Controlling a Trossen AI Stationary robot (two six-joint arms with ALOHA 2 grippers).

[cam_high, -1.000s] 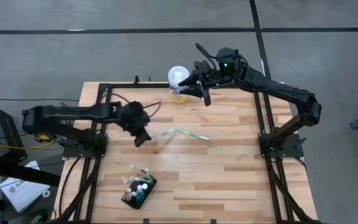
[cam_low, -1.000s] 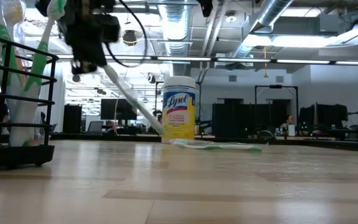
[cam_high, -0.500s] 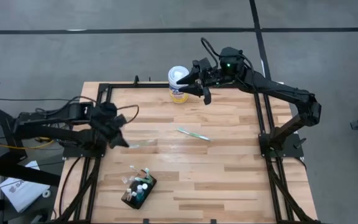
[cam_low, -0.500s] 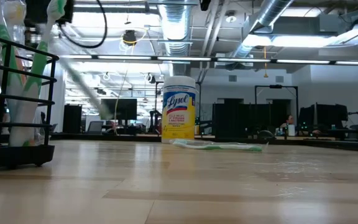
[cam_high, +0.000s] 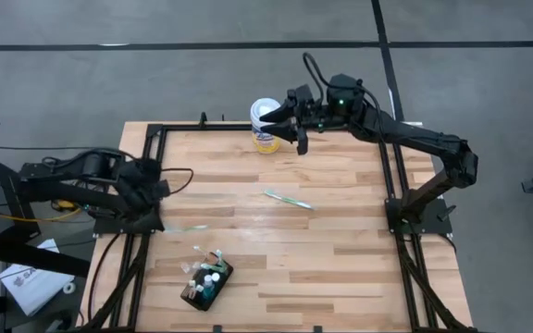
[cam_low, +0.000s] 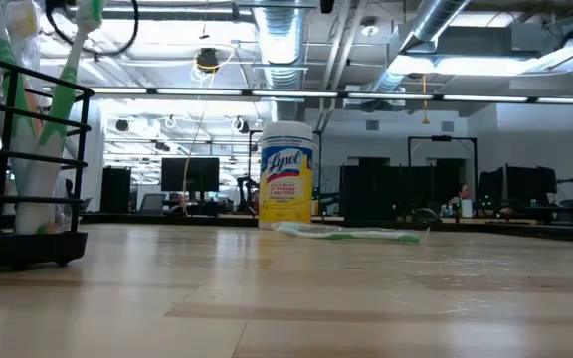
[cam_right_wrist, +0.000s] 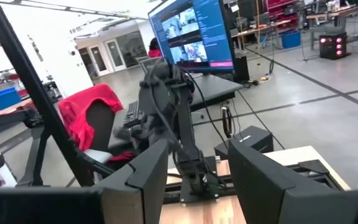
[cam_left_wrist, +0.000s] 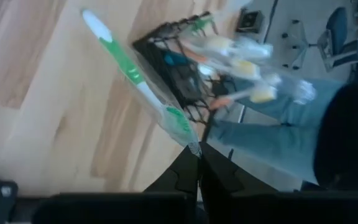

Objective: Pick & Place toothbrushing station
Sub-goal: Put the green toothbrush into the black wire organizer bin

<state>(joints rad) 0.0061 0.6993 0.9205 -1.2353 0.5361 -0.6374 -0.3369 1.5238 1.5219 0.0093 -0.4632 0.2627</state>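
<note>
The toothbrushing station [cam_high: 206, 282], a black wire holder with brushes and tubes standing in it, rests on the table near the front left; it also shows in the low view [cam_low: 28, 149] and the left wrist view [cam_left_wrist: 188, 68]. My left gripper [cam_high: 155, 211] hangs over the table's left edge, shut on a green-and-white toothbrush [cam_left_wrist: 138, 81]. A second toothbrush [cam_high: 288, 199] lies flat mid-table. My right gripper [cam_high: 290, 128] stands open, level, high above the table, well above the wipes canister's height, with nothing between its fingers [cam_right_wrist: 148, 180]. My left gripper pinches the toothbrush at one end [cam_left_wrist: 190, 144], next to its green grip part, between the tips of its two shut fingers [cam_left_wrist: 182, 180]. The brush runs on straight out past the fingertips, slanting down toward the table and lifted clear of it.
Black frame rails run along the table's left [cam_high: 142, 250] and right [cam_high: 396, 203] sides. The yellow-labelled canister [cam_low: 286, 174] stands upright at the far edge. Bare wood lies between the station and the loose toothbrush [cam_low: 346, 234]. A person in jeans [cam_left_wrist: 278, 137] stands beyond the table's near edge.
My left gripper, staying shut on its toothbrush, has drawn back from mid-table toward the left edge and risen, tipping further downward. The brush has gone with it, away from the second toothbrush, which has stayed where it lay.
</note>
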